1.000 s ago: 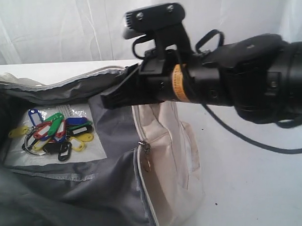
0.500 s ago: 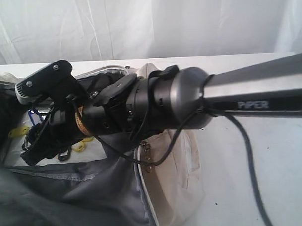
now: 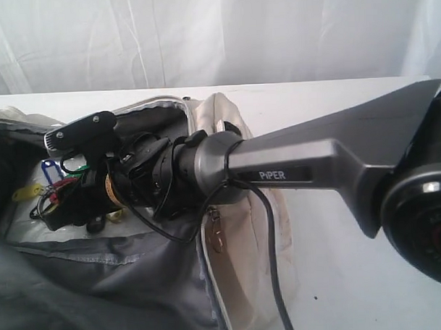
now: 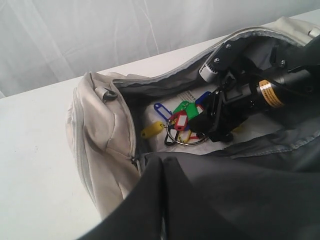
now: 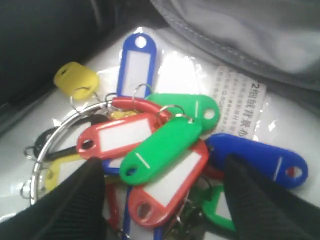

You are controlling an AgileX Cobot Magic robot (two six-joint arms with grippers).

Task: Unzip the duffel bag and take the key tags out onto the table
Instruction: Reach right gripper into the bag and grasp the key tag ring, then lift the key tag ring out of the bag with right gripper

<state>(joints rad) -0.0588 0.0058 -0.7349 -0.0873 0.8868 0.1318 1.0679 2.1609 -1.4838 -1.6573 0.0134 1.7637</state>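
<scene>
Right gripper [image 5: 165, 200]: jaws spread wide, holding nothing; its two dark fingers [image 5: 65, 205] stand on either side of the bunch, just above it. Whether they touch it cannot be told.
Left gripper: in sight at the bottom centre of the left wrist view; closed. What it may be pinching cannot be told.
Key tags [image 5: 160, 145]: inside the bag, lying between the right fingers; red, green, blue and yellow ones overlap on metal rings, and some show white label windows.
Plastic sleeve [image 5: 240, 95]: clear, with a printed slip, flat on the bag floor under the tags.
Right arm [image 3: 300, 162]: in the exterior view it enters from 3 o'clock and reaches across to 9 o'clock, its wrist dipped into the bag mouth.
Tags from the exterior view: a blue, a green, a red and a yellow one peek out, at about 10 o'clock from the wrist, and a black and another yellow one below the gripper.
Cable [image 3: 271, 264]: black, hanging from the arm towards 6 o'clock.
Duffel bag [image 3: 245, 244]: unzipped and gaping, grey lining showing at 8 o'clock, cream end panel at 6 o'clock.
Zip pull [image 3: 214, 234]: dark metal, hanging at the edge of the end panel.
Table [image 3: 333, 291]: white, under the bag, bare towards 4 o'clock.
Curtain [image 3: 201, 35]: white, behind the table at 12 o'clock.
</scene>
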